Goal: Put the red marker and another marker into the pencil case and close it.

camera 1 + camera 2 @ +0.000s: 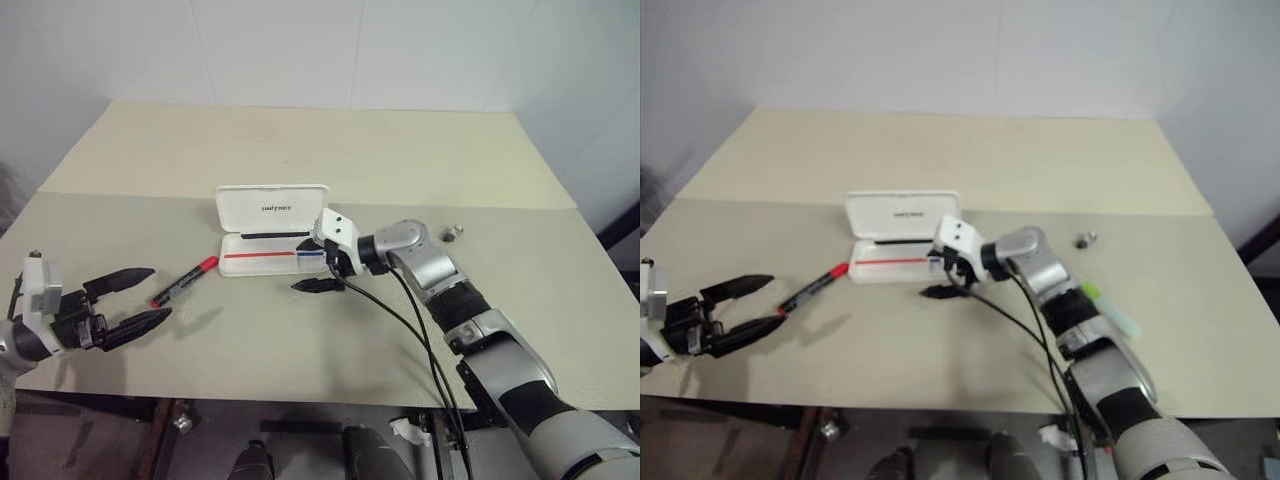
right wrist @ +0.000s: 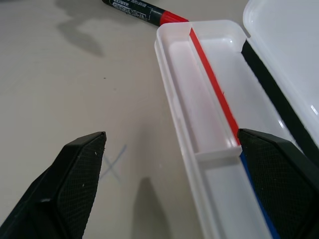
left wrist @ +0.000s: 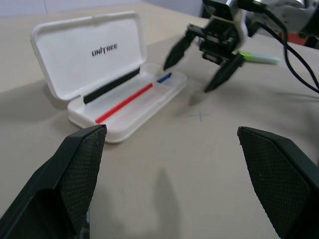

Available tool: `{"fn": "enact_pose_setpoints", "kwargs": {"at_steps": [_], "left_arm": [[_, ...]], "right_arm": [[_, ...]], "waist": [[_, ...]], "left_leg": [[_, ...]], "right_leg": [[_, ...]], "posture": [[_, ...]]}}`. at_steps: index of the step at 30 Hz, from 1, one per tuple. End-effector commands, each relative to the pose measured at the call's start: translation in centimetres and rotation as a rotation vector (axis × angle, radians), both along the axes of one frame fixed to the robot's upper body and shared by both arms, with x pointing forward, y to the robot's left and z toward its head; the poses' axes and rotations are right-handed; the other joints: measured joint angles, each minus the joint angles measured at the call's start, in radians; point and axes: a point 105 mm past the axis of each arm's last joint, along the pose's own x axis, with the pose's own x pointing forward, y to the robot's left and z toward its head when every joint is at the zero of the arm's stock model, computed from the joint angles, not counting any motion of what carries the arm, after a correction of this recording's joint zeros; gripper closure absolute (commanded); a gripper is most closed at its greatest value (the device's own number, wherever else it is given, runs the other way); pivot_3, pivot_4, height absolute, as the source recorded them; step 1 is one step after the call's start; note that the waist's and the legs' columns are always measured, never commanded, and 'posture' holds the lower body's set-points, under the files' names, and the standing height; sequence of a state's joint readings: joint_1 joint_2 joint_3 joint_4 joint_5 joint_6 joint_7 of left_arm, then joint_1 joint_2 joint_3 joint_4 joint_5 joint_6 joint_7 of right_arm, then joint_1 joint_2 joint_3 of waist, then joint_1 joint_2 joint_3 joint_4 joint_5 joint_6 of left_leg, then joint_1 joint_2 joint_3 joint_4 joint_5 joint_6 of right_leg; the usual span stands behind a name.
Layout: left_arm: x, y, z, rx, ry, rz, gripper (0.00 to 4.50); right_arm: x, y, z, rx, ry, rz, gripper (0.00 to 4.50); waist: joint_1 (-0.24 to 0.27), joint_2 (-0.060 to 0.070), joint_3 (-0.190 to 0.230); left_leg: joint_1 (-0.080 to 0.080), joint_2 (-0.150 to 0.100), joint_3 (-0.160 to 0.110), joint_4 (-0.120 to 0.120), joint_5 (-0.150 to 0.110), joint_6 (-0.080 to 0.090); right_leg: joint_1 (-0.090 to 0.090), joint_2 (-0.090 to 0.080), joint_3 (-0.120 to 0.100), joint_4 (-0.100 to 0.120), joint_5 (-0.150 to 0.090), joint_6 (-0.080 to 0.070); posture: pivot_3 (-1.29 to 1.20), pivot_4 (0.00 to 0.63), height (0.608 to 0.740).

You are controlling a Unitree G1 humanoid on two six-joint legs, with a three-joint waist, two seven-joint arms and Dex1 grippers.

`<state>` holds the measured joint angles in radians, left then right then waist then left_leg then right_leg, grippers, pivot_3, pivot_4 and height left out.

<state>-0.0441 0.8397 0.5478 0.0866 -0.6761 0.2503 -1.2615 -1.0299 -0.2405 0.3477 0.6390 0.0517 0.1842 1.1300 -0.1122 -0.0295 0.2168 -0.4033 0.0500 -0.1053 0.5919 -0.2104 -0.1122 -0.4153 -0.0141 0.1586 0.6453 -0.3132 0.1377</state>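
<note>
In the head views, a matte beige table point(image 1: 300, 330) is seen carrying the pencil case point(image 1: 272, 228), a smooth white hard-plastic box with rounded corners, its lid raised and its shallow tray crossed by a red and a blue stripe. The red marker point(image 1: 184, 281), slim with a black barrel and red cap, lies between the case and the left gripper point(image 1: 140, 297), near both but touching neither; that gripper's black tapered fingers are spread apart and hold nothing. The right gripper point(image 1: 322, 272) is held just at the case's near right corner, its fingers also apart and empty. The other marker point(image 1: 1110, 308), pale mint with a bright green cap, lies beside the right forearm, well apart from the case.

In the left wrist view, textured fingers point(image 3: 75, 174) frame the opened case with dark lettering on its lid.

In the right wrist view, the tray's glossy wall and divider are seen close beside the fingers, the red cap just past the case's far end.
</note>
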Motion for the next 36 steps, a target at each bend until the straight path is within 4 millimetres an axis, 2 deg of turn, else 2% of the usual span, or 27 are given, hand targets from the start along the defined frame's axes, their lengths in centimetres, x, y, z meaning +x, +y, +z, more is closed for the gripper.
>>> {"fn": "enact_pose_setpoints", "kwargs": {"at_steps": [1,4,12,17,31,36], "left_arm": [[-0.4,0.2,1.5,0.006,-0.065,0.02,0.0],[-0.7,0.2,1.5,0.009,-0.076,0.034,0.0],[-1.4,0.3,1.3,0.015,-0.076,0.068,0.0],[-1.6,0.3,1.3,0.017,-0.078,0.078,0.0],[-1.4,0.5,1.5,0.025,-0.094,0.108,0.0],[-1.4,0.6,1.6,0.028,-0.098,0.117,0.0]], "right_arm": [[0.4,0.6,1.0,0.012,-0.04,0.016,0.03],[0.7,0.3,1.3,0.011,-0.042,0.012,0.03],[1.8,-2.3,1.2,-0.048,-0.05,-0.031,0.03],[1.5,-2.9,1.0,-0.075,-0.03,-0.003,0.03],[0.5,-1.5,-0.3,-0.117,0.003,0.06,0.03],[1.0,-1.1,-0.7,-0.213,-0.026,0.039,0.03]], "waist": [[-0.002,0.0,0.0],[-0.002,0.0,0.0],[-0.004,0.0,0.0],[-0.009,0.0,0.0],[-0.028,0.0,0.0],[-0.028,0.0,0.0]], "left_leg": [[0.0,0.0,0.0,0.0,0.0,0.0],[0.0,0.0,0.0,0.0,0.0,0.0],[0.0,0.0,0.0,0.0,0.0,0.0],[0.0,0.0,0.0,0.0,0.0,0.0],[0.0,0.0,0.0,-0.001,0.0,0.0],[0.0,0.0,0.0,-0.001,0.0,0.0]], "right_leg": [[0.0,0.0,0.0,0.0,0.0,0.0],[0.0,0.0,0.0,0.0,0.0,0.0],[0.0,0.0,0.0,0.0,0.0,0.0],[0.0,0.0,0.0,0.0,0.0,0.0],[0.0,0.0,0.0,0.0,0.0,0.0],[0.0,0.0,0.0,0.0,0.0,0.0]], "posture": [[0.0,0.15,0.74],[0.0,0.15,0.74],[0.0,0.15,0.74],[0.0,0.15,0.74],[0.0,0.15,0.74],[0.0,0.15,0.74]]}}
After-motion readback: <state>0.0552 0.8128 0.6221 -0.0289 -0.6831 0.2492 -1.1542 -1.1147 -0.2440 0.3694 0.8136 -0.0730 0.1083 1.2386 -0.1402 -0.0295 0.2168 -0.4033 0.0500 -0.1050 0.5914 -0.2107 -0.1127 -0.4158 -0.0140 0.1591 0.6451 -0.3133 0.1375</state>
